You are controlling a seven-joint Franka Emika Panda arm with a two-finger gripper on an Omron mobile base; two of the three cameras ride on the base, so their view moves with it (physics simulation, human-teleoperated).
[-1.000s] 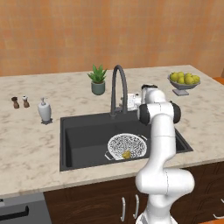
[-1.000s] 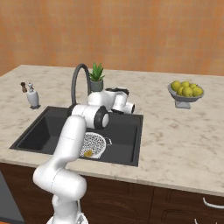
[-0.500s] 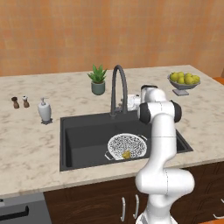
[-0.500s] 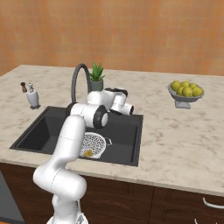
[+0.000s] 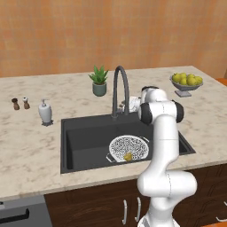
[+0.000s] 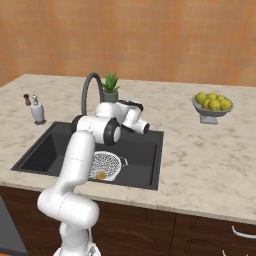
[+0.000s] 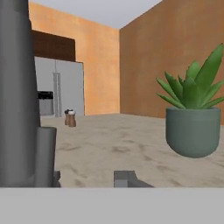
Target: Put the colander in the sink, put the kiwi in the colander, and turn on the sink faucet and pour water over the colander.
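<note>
Arm upright, elbow bent, forearm level; end effector (image 5: 129, 104) pointing sideways, jaws unclear.

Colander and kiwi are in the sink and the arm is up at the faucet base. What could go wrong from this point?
1. The end effector sits low behind the sink faucet; it may slip off the small handle, leaving the water off.
2. The colander with the kiwi lies right of the spout's tip, so a stream could miss it.
3. The potted plant stands close; a wide swing might knock it.
</note>
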